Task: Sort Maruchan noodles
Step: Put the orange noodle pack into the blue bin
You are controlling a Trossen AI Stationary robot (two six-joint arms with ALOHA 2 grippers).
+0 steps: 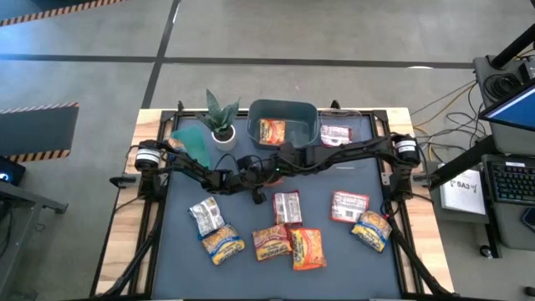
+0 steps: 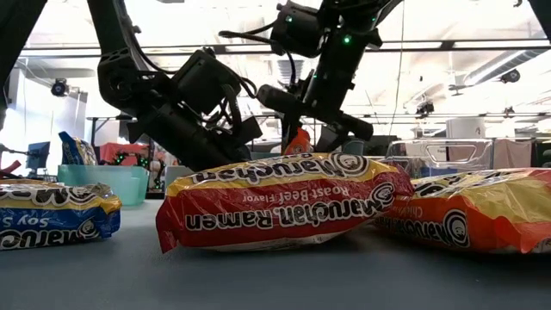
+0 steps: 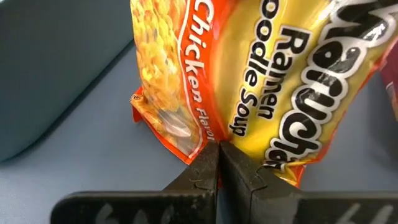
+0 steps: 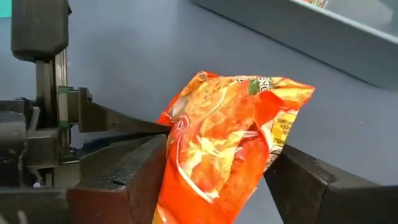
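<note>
Left wrist view: an orange chicken-flavor packet (image 3: pixel 249 87) hangs above the dark mat, and the left gripper (image 3: pixel 219 163) is clenched on its bottom seam, fingers pressed tight together. From the right wrist, the same packet (image 4: pixel 230 143) sits crumpled between the right gripper's (image 4: pixel 217 180) two fingers, which flank it on both sides; whether they squeeze it, I cannot tell. Both arms meet mid-table, just in front of the gray bin (image 1: pixel 282 111), which already holds one orange packet (image 1: pixel 272 130). There is bare mat around the grippers, between the bin and the front row. A red-and-white packet (image 1: pixel 336 134) lies beside the bin. Seven more packets lie spread along the front: a silver one (image 1: pixel 206 216), a red-and-white one (image 1: pixel 349 206), orange ones (image 1: pixel 308 248) near the front edge. A potted plant (image 1: pixel 221 117) stands left of the bin, near the back edge.
</note>
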